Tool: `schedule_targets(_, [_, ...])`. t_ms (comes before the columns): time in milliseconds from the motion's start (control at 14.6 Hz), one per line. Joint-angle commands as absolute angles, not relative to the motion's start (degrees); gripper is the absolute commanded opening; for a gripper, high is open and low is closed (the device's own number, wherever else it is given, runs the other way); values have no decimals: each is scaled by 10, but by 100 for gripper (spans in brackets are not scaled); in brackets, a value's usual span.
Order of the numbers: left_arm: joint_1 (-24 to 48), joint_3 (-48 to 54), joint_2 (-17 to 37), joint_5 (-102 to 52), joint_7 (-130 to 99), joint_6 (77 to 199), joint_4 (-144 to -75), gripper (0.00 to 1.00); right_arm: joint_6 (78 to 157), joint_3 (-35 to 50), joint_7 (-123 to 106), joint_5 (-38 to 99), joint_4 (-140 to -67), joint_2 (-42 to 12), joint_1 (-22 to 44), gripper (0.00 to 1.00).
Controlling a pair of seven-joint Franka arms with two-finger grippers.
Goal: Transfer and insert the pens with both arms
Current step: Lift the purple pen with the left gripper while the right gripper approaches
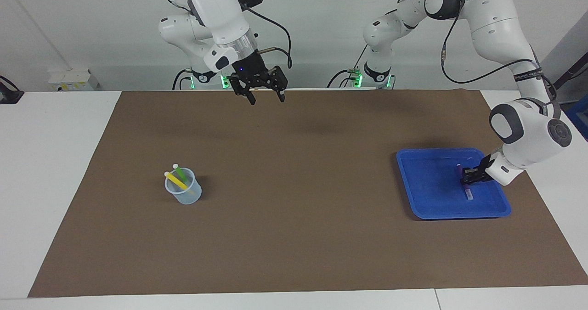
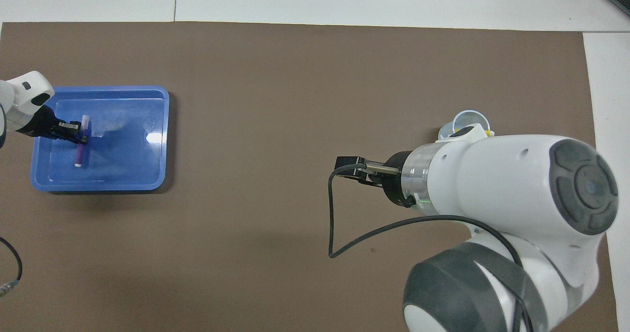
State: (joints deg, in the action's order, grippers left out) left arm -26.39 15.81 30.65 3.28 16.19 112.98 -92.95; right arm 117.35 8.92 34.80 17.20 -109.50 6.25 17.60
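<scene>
The purple pen [image 1: 468, 193] is in my left gripper [image 1: 469, 177], which is shut on its middle, low over the blue tray [image 1: 427, 186]. The overhead view shows the same pen [image 2: 79, 154], gripper [image 2: 78, 133] and tray [image 2: 123, 165]. The yellow pen [image 1: 176, 180] and the green pen [image 1: 180, 172] stand tilted in a clear cup [image 1: 184, 194]. My right gripper [image 1: 266, 99] is open and empty, high over the mat's middle. In the overhead view the right arm [image 2: 492, 184] covers part of the cup [image 2: 470, 122].
A brown mat [image 1: 294, 236] covers most of the white table. The tray lies toward the left arm's end, the cup toward the right arm's end. A black cable [image 2: 334, 224] loops off the right wrist.
</scene>
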Motion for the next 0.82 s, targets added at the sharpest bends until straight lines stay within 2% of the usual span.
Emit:
schedule_targets(0, [-251,156,293,12,142,1080,-922,0,1197,88,354,192,-1100,58,179,100])
schedule_targets(755, [-208,163,270,-76,-43,955,-911,0,1256,88,352,192,-1100,36,198,100])
